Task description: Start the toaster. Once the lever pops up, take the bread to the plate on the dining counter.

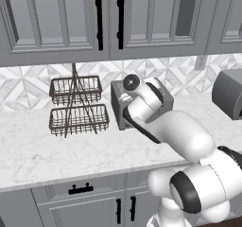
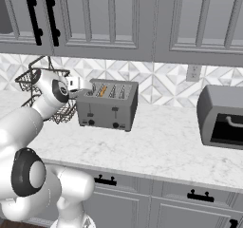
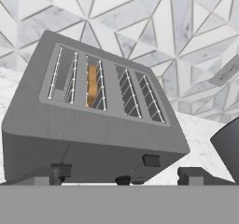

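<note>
Open wide, the gripper (image 3: 119, 177) holds nothing; its two dark fingertips (image 3: 47, 175) stand well apart just in front of the toaster (image 3: 93, 120), near the two levers and the small knob low on its front face. From the hand view, the toaster's top shows four slots, and the bread (image 3: 92, 85) sits down in the second slot from the left, its golden edge visible. In the right base view, the toaster (image 2: 108, 105) stands on the marble worktop (image 2: 161, 146) against the patterned backsplash, with a two-tier wire basket (image 2: 35, 87) behind the arm and a larger grey oven (image 2: 222, 116) well apart at the right.
</note>
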Controlling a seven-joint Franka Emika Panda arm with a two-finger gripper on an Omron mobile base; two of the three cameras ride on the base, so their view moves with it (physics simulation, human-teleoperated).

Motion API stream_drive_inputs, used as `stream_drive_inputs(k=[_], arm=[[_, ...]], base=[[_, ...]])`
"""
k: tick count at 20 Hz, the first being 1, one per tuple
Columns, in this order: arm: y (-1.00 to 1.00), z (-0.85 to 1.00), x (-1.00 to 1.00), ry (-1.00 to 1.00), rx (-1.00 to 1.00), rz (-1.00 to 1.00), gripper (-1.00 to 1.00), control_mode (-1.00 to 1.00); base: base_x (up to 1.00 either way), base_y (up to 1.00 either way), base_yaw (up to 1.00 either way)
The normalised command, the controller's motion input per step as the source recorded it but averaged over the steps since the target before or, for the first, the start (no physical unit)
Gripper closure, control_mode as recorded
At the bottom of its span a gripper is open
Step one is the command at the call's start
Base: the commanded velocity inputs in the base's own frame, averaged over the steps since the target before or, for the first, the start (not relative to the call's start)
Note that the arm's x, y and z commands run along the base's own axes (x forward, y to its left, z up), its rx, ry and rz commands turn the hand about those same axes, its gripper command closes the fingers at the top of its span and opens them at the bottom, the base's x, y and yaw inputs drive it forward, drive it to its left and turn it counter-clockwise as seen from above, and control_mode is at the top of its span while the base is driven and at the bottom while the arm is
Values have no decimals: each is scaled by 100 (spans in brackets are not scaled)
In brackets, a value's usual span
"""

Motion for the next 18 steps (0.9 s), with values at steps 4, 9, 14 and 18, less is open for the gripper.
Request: stream_drive_inputs(k=[4, 9, 14, 18], arm=[[0, 0, 0, 0, 0, 0, -100, -100], [0, 0, 0, 0, 0, 0, -100, -100], [0, 0, 0, 0, 0, 0, -100, -100], [0, 0, 0, 0, 0, 0, -100, -100]], base=[[0, 0, 0], [0, 0, 0], [0, 0, 0], [0, 0, 0]])
